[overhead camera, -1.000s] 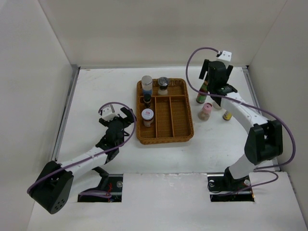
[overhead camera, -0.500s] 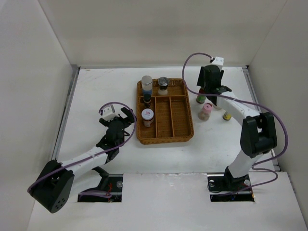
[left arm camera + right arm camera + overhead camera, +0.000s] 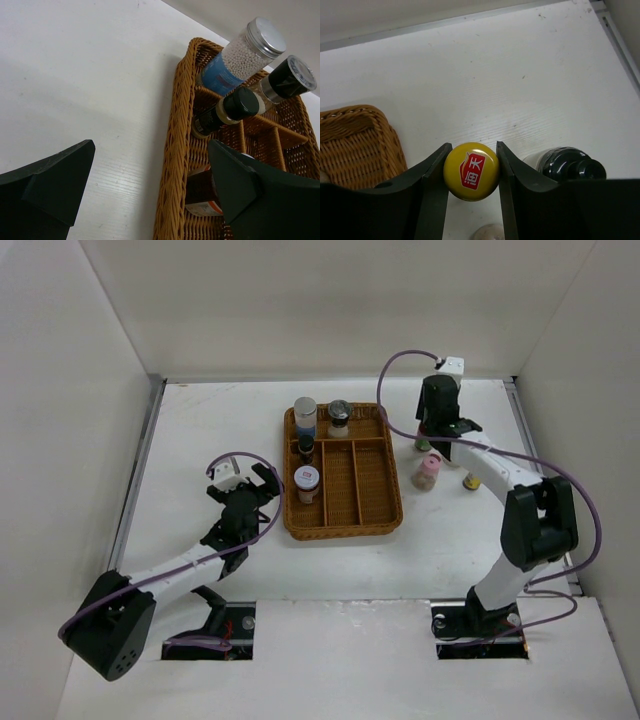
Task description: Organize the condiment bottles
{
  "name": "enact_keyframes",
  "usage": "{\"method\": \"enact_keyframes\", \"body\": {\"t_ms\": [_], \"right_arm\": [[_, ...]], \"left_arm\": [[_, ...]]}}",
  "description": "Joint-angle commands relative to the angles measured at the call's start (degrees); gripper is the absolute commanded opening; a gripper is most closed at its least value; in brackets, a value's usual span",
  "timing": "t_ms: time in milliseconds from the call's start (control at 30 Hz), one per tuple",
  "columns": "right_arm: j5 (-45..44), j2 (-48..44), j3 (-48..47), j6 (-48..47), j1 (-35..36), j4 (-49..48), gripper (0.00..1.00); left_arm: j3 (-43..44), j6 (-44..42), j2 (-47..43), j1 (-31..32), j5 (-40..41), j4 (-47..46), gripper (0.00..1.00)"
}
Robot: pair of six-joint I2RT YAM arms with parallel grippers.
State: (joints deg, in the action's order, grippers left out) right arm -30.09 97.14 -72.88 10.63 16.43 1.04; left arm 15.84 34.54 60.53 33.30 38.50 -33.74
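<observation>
Two-sided pinch by the right fingers [image 3: 432, 172] on the small bottle with a round yellow cap [image 3: 470, 171], standing on the white surface [image 3: 520, 75] right of the brown woven tray [image 3: 397, 502]. Lift straight up, clear of the black-capped bottle [image 3: 570, 167] just beside. Near the tray, left fingers [image 3: 55, 175] wide, empty.
</observation>
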Motion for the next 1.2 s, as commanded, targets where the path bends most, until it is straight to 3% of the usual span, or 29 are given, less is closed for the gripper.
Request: {"method": "enact_keyframes", "body": {"t_ms": [0, 200, 600, 1167], "right_arm": [[-3.32, -8.19, -3.84, -3.42, 1.72, -9.65, 0.32], [-0.68, -6.62, -10.6, -4.83, 6.55, -9.39, 0.33], [2.75, 7.7, -22.38, -3.07, 13.32, -8.51, 0.34], [2.4, 12.1, -15.98, -0.79, 14.2, -10.97, 0.37]], "left_arm": [[1.04, 0.52, 0.11, -0.21, -0.27, -2.74, 1.0], [1.13, 0.52, 0.64, -0.21, -0.53, -3.0, 1.0], [0.78, 0.52, -0.06, -0.91, -0.53, -3.0, 1.0], [0.69, 0.52, -0.06, -1.26, -0.8, -3.0, 1.0]]}}
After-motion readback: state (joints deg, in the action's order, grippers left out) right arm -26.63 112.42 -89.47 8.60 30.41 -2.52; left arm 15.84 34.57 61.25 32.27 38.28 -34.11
